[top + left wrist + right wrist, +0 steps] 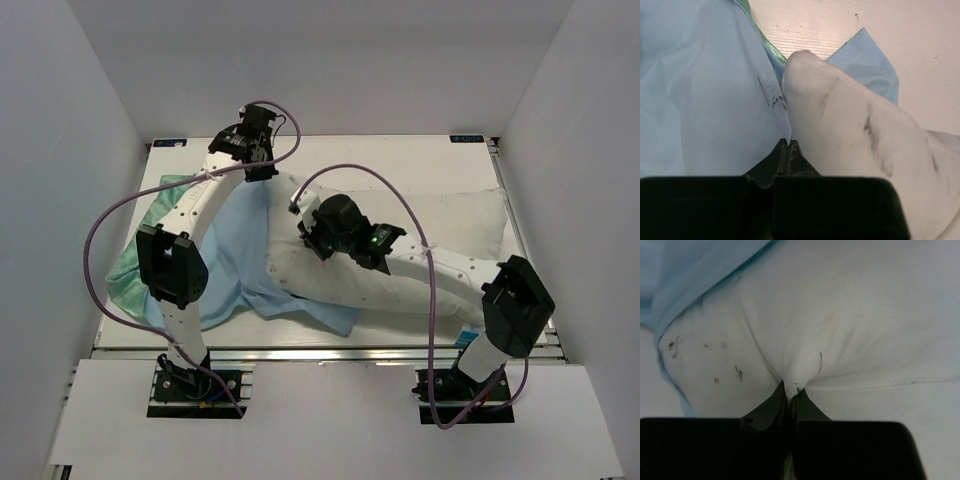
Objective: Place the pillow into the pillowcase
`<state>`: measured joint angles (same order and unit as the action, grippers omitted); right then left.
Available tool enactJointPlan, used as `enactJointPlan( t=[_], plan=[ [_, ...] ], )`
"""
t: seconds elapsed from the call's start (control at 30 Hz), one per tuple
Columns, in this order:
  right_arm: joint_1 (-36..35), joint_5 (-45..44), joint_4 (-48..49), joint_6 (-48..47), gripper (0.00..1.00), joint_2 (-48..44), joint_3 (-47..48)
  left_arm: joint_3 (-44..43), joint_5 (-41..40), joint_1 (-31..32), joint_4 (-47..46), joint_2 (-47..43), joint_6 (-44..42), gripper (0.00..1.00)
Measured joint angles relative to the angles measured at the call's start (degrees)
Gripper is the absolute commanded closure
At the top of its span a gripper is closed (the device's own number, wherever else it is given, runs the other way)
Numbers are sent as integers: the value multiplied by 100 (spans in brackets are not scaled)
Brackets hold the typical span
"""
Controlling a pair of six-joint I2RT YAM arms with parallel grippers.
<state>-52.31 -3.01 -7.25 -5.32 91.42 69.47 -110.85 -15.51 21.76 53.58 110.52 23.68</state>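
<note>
Pinching a small fold of the pillow (855, 310) with the right gripper (790, 390), clamped tight, with creases in the white cloth running right into the tips. Showing little dark specks on the pillow at 9 o'clock of that pinch in the right wrist view.

Nipping the edge of the pillowcase (705, 100) with the left gripper (788, 149), also squeezed tight, right where the light blue cloth meets a white pillow corner. Poking that corner up toward 12 o'clock in the left wrist view, with more blue cloth behind it at 1 o'clock and a thin green bit of the pillowcase at 11 o'clock.

Looking from the top: resting the plump pillow on the table (400, 160), from the middle out to 3 o'clock, with its 9 o'clock end touching the pillowcase. Spreading the pillowcase from the middle to 9 o'clock, blue side up, with the shiny green side peeking out at the far 9 o'clock edge. Leaving most of the pillow bare and white. Reaching the left arm (195, 215) up to 11 o'clock and the right arm (440, 265) in to the middle.
</note>
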Motion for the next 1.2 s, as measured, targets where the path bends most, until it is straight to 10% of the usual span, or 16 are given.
enactJointPlan(
  t=[0.1,0.2,0.5,0.8,1.13,1.2],
  plan=[
    [-210,234,275,-238,84,7,-323,57,-160,2,28,-22,66,100],
    [-328,144,428,-219,42,2,-411,227,-400,2,44,-70,205,100],
    [-203,-627,151,-247,11,-553,-229,1224,-918,4,-177,-852,555,100],
    [518,-275,404,-35,11,-299,977,1257,-1056,7,-348,-859,719,100],
    [1615,951,-50,496,11,2656,3755,1255,-1169,7,-341,-745,743,100],
    [1604,1182,-306,560,26,3165,4072,1222,-1204,7,-326,-713,743,100]
  ],
)
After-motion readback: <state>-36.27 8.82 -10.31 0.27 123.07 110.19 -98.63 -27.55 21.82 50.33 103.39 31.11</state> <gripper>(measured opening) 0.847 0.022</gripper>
